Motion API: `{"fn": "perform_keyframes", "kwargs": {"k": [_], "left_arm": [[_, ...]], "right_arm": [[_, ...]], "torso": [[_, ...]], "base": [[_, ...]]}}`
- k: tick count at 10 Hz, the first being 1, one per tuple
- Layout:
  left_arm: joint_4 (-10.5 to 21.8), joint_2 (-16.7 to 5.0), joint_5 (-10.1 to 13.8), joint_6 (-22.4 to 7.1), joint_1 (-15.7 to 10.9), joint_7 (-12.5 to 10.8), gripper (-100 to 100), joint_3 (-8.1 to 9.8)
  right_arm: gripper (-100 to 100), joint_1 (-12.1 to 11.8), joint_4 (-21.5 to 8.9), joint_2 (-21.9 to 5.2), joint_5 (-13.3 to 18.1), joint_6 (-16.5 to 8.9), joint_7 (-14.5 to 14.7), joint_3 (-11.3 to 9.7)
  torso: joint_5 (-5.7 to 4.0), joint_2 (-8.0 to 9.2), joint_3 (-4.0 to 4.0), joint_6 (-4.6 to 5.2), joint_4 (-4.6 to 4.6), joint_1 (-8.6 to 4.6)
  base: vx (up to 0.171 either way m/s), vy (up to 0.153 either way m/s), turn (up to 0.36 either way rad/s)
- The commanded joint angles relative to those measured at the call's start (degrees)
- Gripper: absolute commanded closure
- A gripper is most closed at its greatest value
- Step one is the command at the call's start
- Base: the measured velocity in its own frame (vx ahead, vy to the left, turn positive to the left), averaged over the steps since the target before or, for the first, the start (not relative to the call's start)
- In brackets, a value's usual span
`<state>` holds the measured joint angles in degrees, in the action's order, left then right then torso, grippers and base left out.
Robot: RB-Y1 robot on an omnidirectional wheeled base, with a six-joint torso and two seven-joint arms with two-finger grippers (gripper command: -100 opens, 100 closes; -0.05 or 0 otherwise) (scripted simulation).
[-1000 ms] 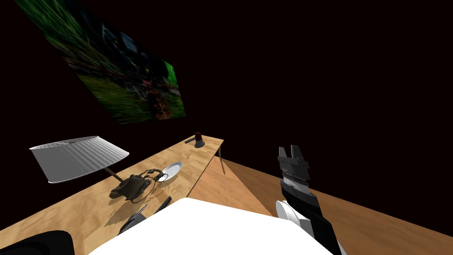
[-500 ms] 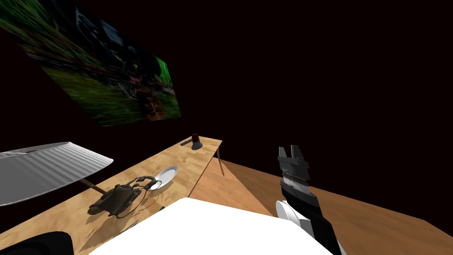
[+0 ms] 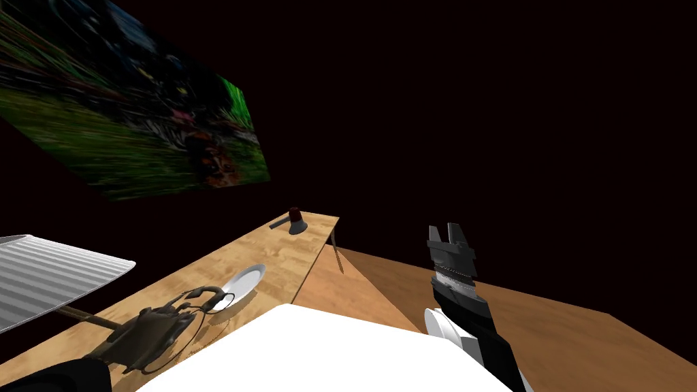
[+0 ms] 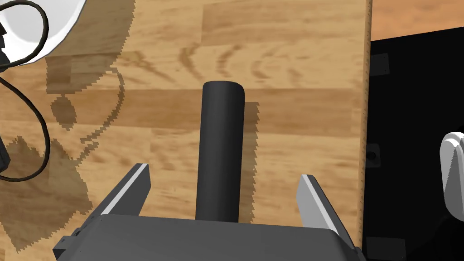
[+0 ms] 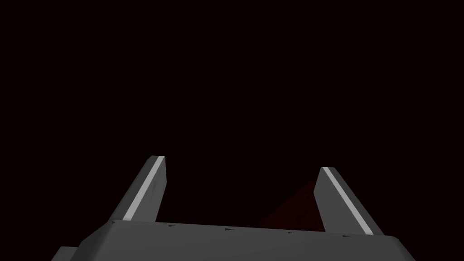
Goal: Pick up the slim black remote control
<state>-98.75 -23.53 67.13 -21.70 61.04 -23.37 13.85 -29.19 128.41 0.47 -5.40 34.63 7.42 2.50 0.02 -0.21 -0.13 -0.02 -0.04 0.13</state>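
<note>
Remote (image 4: 220, 149), slim, black: flat on wooden tabletop (image 4: 294, 68), lengthwise between fingers of released left tool (image 4: 223, 171), untouched. Advice: lower centred, clench across narrow sides. Right tool (image 3: 449, 235): released, raised aside.

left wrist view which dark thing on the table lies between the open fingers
The slim black remote; the cabled headset sits aside, by the white plate.

Matt black remote (image 4: 219, 154), smooth — pale grained wood table (image 4: 294, 68)

Black remote (image 4: 219, 149), wood-grain tan table (image 4: 294, 68) — white plate (image 3: 245, 279)
</note>
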Motion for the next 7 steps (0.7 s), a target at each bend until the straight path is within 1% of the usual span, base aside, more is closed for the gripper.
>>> {"fn": "perform_keyframes", "kwargs": {"k": [1, 2, 3, 5, 7], "left_arm": [[1.75, -1.41, 2.08, -2.71, 0.35, -1.21, -100, -0.17], [2.88, -2.33, 3.29, -4.24, 0.67, -2.28, -100, -0.34], [2.88, -2.33, 3.29, -4.72, 0.67, -2.28, -100, -0.34], [4.91, -3.98, 5.27, -8.35, 1.12, -4.23, -100, -0.74], [6.56, -5.34, 6.68, -11.35, 1.33, -5.83, -100, -1.17]], "right_arm": [[0, 0.0, 0.0, 0.0, 0.0, 0.0, 0.0, 0.0], [0, 0.0, 0.0, 0.0, 0.0, 0.0, 0.0, 0.0], [0, 0.0, 0.0, 0.0, 0.0, 0.0, 0.0, 0.0], [0, 0.0, 0.0, 0.0, 0.0, 0.0, 0.0, 0.0], [0, 0.0, 0.0, 0.0, 0.0, 0.0, 0.0, 0.0]], "torso": [[0.0, 0.0, 0.0, 0.0, 0.0, 0.0], [-0.01, 0.05, 0.03, 0.01, 0.01, -0.02], [-0.01, 0.04, 0.02, 0.02, 0.01, 0.01], [-0.01, 0.07, 0.04, 0.01, 0.02, -0.05], [0.01, 0.06, 0.03, 0.01, 0.01, 0.04]], "base": [[0.038, 0.04, -0.096], [0.049, 0.05, -0.158], [0.037, 0.042, -0.057], [0.039, 0.044, -0.106], [0.048, 0.065, -0.115]]}}
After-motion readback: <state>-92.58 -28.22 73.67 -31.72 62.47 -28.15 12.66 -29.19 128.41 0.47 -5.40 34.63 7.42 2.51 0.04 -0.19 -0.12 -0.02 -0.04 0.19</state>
